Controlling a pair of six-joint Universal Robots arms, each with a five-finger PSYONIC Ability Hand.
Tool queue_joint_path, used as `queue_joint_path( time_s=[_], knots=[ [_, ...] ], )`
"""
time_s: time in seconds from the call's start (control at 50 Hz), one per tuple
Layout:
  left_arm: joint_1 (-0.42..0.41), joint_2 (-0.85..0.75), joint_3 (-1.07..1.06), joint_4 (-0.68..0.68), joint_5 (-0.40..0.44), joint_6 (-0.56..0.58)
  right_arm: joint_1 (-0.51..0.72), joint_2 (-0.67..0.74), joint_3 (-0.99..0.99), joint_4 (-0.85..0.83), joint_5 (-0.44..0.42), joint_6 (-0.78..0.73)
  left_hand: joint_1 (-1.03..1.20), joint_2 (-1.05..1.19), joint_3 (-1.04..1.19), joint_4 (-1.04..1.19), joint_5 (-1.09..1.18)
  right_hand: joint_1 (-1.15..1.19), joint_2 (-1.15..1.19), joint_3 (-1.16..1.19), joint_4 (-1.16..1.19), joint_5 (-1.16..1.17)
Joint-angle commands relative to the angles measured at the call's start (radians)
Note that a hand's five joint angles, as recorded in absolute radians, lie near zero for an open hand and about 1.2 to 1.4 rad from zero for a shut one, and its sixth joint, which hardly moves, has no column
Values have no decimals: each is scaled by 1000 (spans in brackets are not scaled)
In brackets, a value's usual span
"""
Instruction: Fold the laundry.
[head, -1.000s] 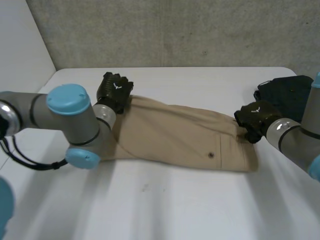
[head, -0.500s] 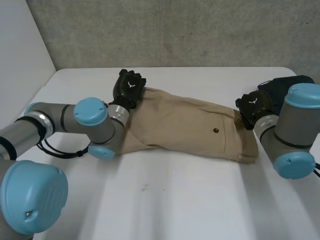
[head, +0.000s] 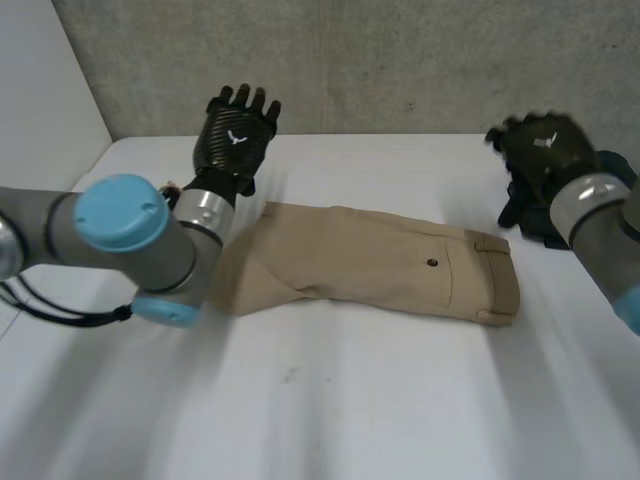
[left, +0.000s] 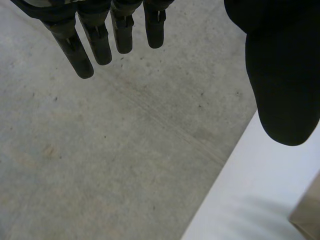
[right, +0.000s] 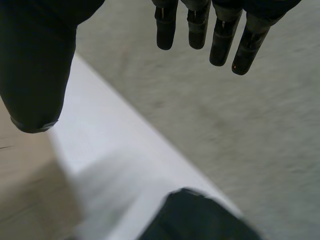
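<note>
Khaki trousers (head: 370, 262) lie folded into a long flat band across the middle of the white desk (head: 350, 400). The waistband end (head: 500, 282) points to the robot's right, and a small dark button (head: 432, 263) sits on the back pocket just beside it. The leg end reaches toward the left arm, whose grey elbow and light-blue cap stand in front of it in the head view.

The left hand (head: 235, 140) hangs in the air above the far edge of the desk, beyond the leg end, touching no cloth. In the left wrist view its fingers (left: 100, 40) are straight and slightly spread, with the thumb (left: 282, 75) held well apart from them and nothing between. A small khaki corner shows beside the thumb.

The right hand (head: 545, 150) is raised near the far right corner, beyond the waistband and apart from it. Its fingers (right: 220, 35) are also straight and relaxed, with the thumb (right: 35, 65) wide of them, holding nothing. Under this hand a dark, folded garment (right: 200, 215) lies on the desk, near the trousers' waistband. A grey concrete wall (head: 400, 60) rises behind the desk.
</note>
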Motion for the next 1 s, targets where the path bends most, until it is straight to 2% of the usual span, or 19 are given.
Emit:
queue_joint_path(
  time_s=[0.02, 0.16, 0.36, 0.42, 0.48, 0.5, 0.52, 0.54, 0.66, 0.74, 0.84, 0.94, 1.0],
  knots=[
    [21, 207, -238, -138, -25, -146, -73, -58, 170, 199, -152, 116, 39, 31, 25, 30, 10, 49, 28, 31, 19, 10],
    [39, 288, -362, -293, -25, -338, -139, -56, 335, 66, -273, 233, 51, 42, 37, 42, 22, 216, 196, 198, 186, 177],
    [35, 293, -425, -315, -28, -375, -143, 72, 355, -79, -269, 238, 54, 45, 40, 45, 25, 269, 249, 251, 239, 230],
    [33, 293, -425, -313, -29, -377, -138, 112, 336, -106, -241, 230, 54, 45, 40, 45, 25, 360, 340, 342, 330, 321],
    [32, 292, -425, -313, -29, -377, -138, 160, 322, -143, -200, 200, 54, 45, 40, 45, 25, 582, 562, 564, 552, 543],
    [32, 293, -427, -313, -29, -377, -139, 169, 316, -145, -190, 189, 54, 45, 40, 45, 25, 752, 732, 734, 722, 713],
    [30, 293, -427, -313, -31, -377, -144, 174, 312, -154, -166, 167, 54, 45, 40, 45, 25, 1149, 1128, 1131, 1119, 1110],
    [30, 292, -427, -313, -29, -377, -147, 171, 314, -158, -155, 157, 54, 45, 40, 45, 25, 1192, 1172, 1175, 1162, 1153],
    [28, 302, -434, -319, -31, -375, -181, 93, 317, -154, -132, 101, 54, 45, 40, 45, 25, 1193, 1173, 1175, 1163, 1154],
    [36, 336, -450, -321, -31, -377, -285, -2, 326, -135, -161, 37, 51, 42, 37, 42, 22, 1193, 1173, 1175, 1163, 1154],
    [41, 377, -473, -321, -31, -377, -377, -42, 277, -11, -212, -174, 48, 39, 34, 39, 19, 1193, 1173, 1175, 1163, 1154],
    [42, 407, -493, -322, -31, -377, -359, -44, 191, 70, -193, -362, 39, 31, 25, 30, 10, 1193, 1173, 1175, 1163, 1154],
    [41, 416, -496, -321, -31, -378, -233, -44, 129, 70, -193, -405, 36, 28, 22, 27, 7, 1193, 1173, 1175, 1163, 1154]
  ],
)
